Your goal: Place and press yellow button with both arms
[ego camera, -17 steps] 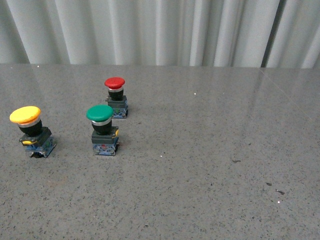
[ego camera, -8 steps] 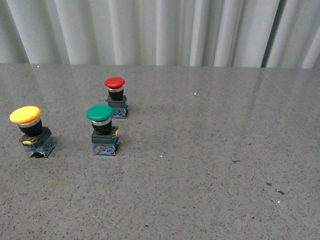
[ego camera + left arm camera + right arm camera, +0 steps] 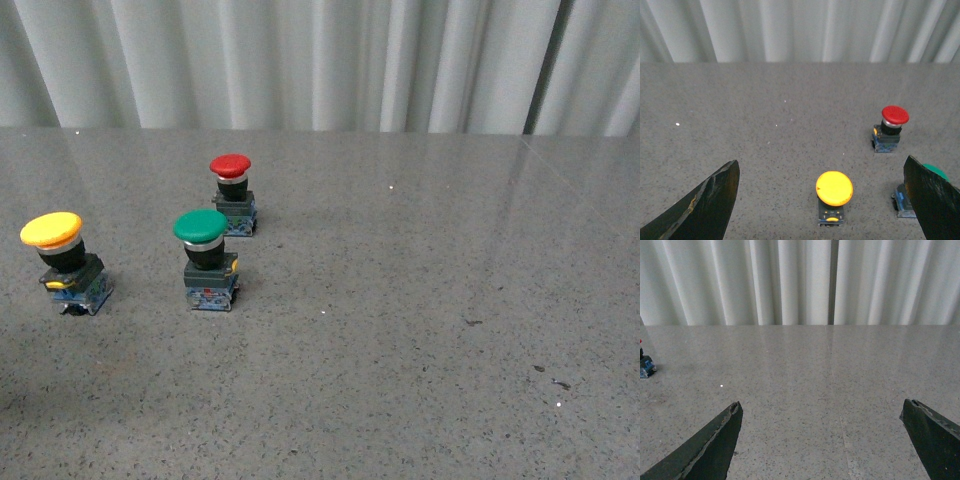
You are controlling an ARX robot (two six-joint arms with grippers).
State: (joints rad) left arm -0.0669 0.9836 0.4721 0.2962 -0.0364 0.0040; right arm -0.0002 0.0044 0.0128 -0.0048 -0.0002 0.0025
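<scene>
While 2 grippers [image 3: 821, 160] [image 3: 821, 402] gape empty, 1 yellow button [image 3: 68, 265], 1 green button [image 3: 207, 260], 1 red button [image 3: 233, 195] stand.

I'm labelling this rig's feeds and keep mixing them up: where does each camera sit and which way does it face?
Front view: on the robot's body, facing forward over the table at the yellow button, green button and red button; no arm shows.
Left wrist view: on the left wrist, looking down past the open left gripper at the same buttons.
Right wrist view: on the right wrist, facing table and curtain past the open right gripper.
Shared: front and left wrist views both show all three buttons.
</scene>
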